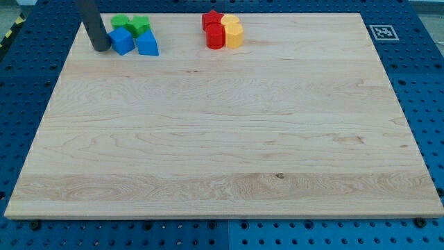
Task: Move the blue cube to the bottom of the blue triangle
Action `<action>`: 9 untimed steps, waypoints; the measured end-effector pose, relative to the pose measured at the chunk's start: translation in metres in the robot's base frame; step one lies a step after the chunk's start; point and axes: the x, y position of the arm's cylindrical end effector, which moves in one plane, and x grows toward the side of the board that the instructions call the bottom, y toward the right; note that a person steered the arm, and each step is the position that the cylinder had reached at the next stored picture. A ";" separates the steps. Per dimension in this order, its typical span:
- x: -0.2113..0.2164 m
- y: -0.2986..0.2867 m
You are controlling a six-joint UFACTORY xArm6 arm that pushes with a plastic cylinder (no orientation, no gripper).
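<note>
Blue cube (121, 41) sits touching my tip (100, 49) on the tip's right, just left of the blue triangle (147, 44), probably so I can steer it below that, while I count 2 blue, 2 green, 2 red, 2 yellow blocks, and a rod has no fingers to spread.

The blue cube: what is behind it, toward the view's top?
Behind the blue cube sit two green blocks, their shapes unclear and their lower parts covered by it and the blue triangle. My tip stands at the cube's left, apparently touching.
</note>
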 end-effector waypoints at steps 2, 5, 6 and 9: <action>-0.001 -0.002; 0.014 -0.035; -0.028 -0.057; -0.105 -0.030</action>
